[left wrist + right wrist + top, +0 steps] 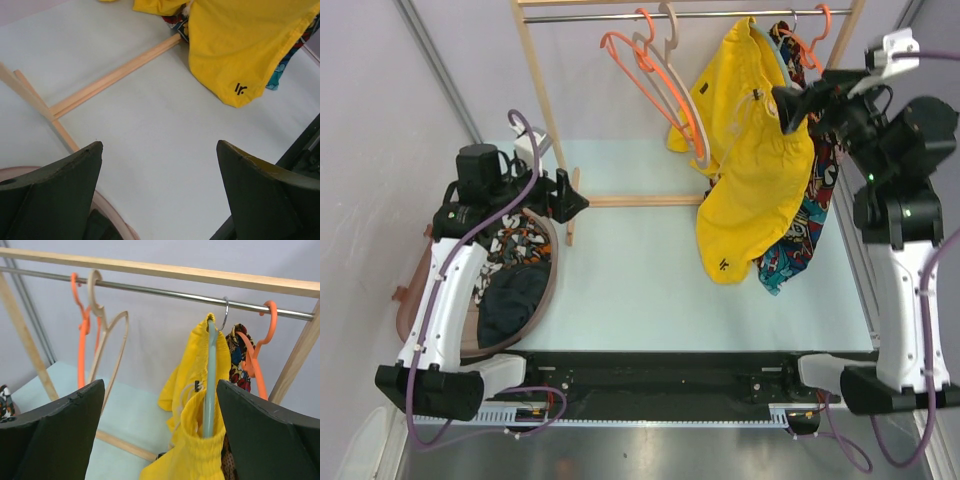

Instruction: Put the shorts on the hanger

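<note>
Top view: the shorts hang from the metal rail of a wooden rack in the upper right of the frame. Their lower hem droops toward the pale surface. A comic-print garment hangs just behind them, to the right. The right arm's jaws are raised beside the shorts' upper part. The left arm's jaws sit at middle left, over a basket of dark and patterned cloth. Orange hangers and a beige hanger hang further left on the rail.

Left wrist view: the left jaws stand wide apart with nothing between them, over the bare surface. The shorts fill the upper right, with a small dark logo near the hem. The rack's base bar runs diagonally across the upper left.

Right wrist view: the right jaws are spread wide and hold nothing. Centre right, the mint-green hanger hangs by its metal hook from the rail. The shorts are bunched around it, the waistband gathered at the top and again lower down.
</note>
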You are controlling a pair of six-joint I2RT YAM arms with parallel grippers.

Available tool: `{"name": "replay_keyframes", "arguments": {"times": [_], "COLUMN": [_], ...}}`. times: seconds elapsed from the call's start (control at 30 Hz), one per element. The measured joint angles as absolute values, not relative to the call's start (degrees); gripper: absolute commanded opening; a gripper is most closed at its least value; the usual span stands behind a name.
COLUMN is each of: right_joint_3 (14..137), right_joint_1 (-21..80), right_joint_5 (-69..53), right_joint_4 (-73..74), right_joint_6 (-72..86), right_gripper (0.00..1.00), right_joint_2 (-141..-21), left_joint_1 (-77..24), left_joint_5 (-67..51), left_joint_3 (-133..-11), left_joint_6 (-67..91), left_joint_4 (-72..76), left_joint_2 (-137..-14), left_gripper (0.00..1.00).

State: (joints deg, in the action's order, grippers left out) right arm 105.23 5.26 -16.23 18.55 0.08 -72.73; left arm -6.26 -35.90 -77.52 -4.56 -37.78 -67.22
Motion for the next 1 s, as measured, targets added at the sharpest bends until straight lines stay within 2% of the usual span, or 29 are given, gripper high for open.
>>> {"name": "replay_keyframes", "arguments": {"times": [0.2, 0.33, 0.73, 1.0], "right_joint_3": [94.52, 85.76, 66.96, 62.78], "right_joint_1": [5.41, 5.41, 5.19, 4.78], "right_joint_5": [-20.84, -23.94, -26.57, -27.53], "right_joint_4": [21.32, 28.14, 43.57, 45.15], "right_joint_6": [-2.55, -4.73, -10.98, -12.16], "right_gripper": [1.0, 1.0, 1.0, 1.0], "right_joint_2": [-61.89, -56.69, -52.75, -49.12], "left_joint_1": [-4.27, -4.21, -4.05, -4.05], "left_joint_5": [-30.09, -24.27, -13.8, -10.66], "left_joint_3": [-79.75, -79.11, -69.06, -68.53], "left_joint_6": [-4.54, -4.91, -7.51, -8.1], "left_joint_4": [-42.11, -45.06, -47.62, -48.62], "left_joint_2": [-66.72, -65.89, -58.67, -57.67], "left_gripper": [1.0, 1.0, 1.0, 1.0]}}
